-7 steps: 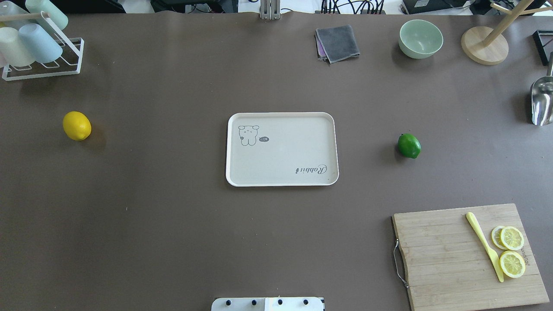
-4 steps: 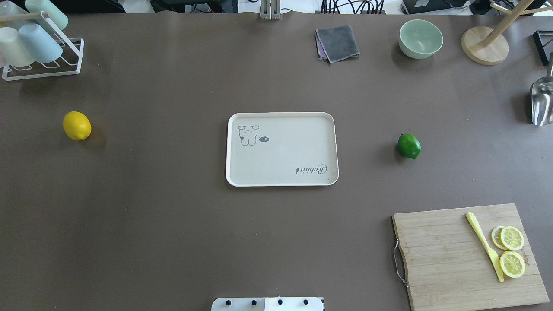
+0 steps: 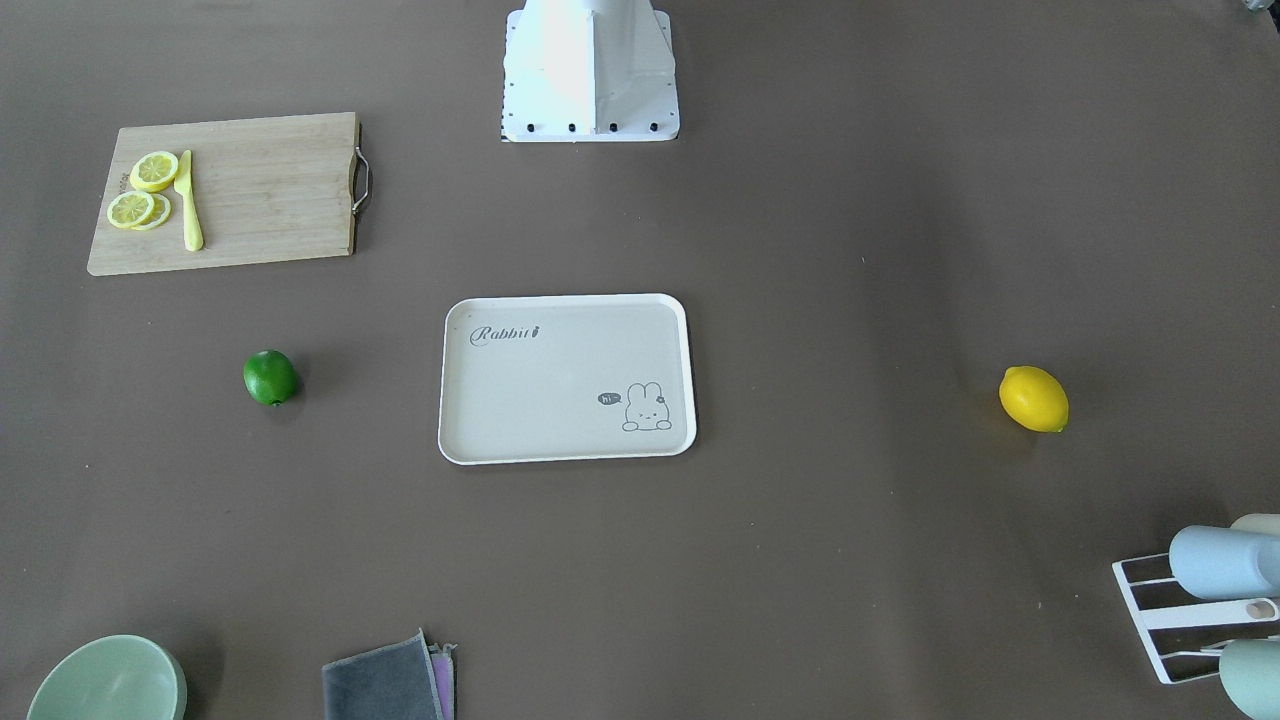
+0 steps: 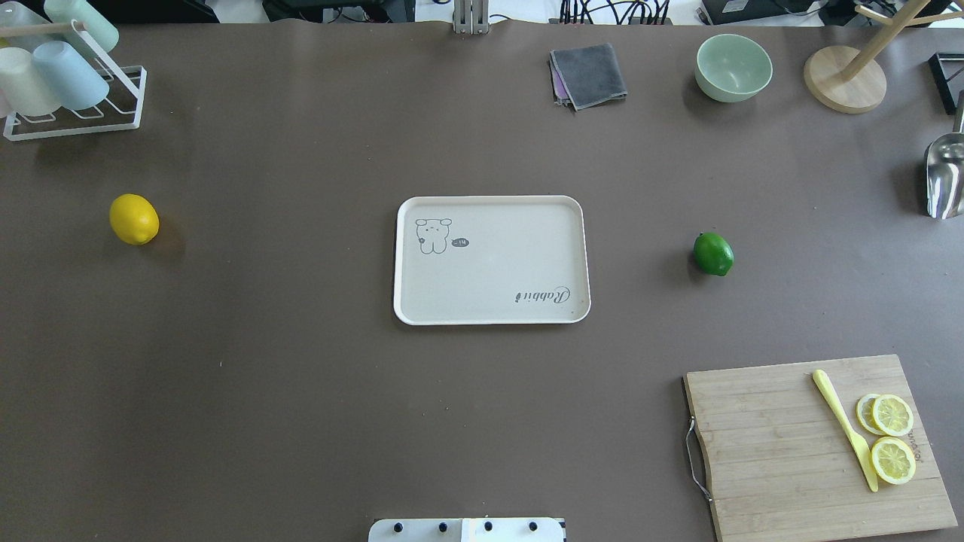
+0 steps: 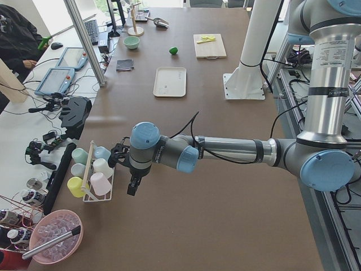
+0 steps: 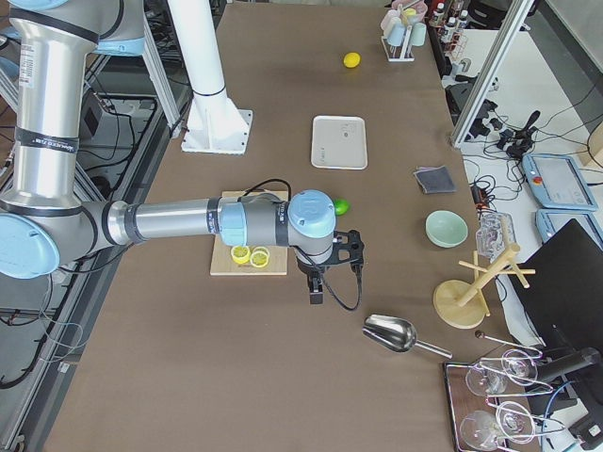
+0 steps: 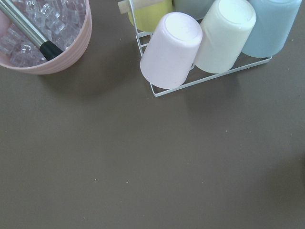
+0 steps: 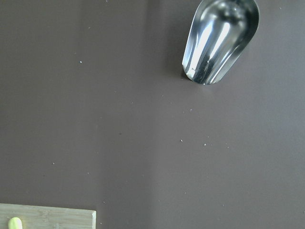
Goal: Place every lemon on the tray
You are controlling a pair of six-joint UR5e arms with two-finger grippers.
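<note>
The yellow lemon (image 4: 134, 219) lies on the table far left of the tray (image 4: 497, 260), which sits mid-table with nothing on it. The green lemon (image 4: 713, 254) lies to the tray's right. Both also show in the front view, yellow lemon (image 3: 1033, 399) and green lemon (image 3: 270, 377). Neither gripper shows in the overhead or front views. The left gripper (image 5: 133, 186) hangs beside the cup rack at the table's left end. The right gripper (image 6: 317, 294) hangs past the cutting board near the metal scoop. I cannot tell whether either is open or shut.
A wooden cutting board (image 4: 776, 444) with lemon slices (image 4: 892, 436) and a yellow knife stands front right. A cup rack (image 4: 68, 83) is back left. A grey cloth (image 4: 589, 75), green bowl (image 4: 733, 68), wooden stand (image 4: 843, 79) and metal scoop (image 4: 945, 177) line the back right.
</note>
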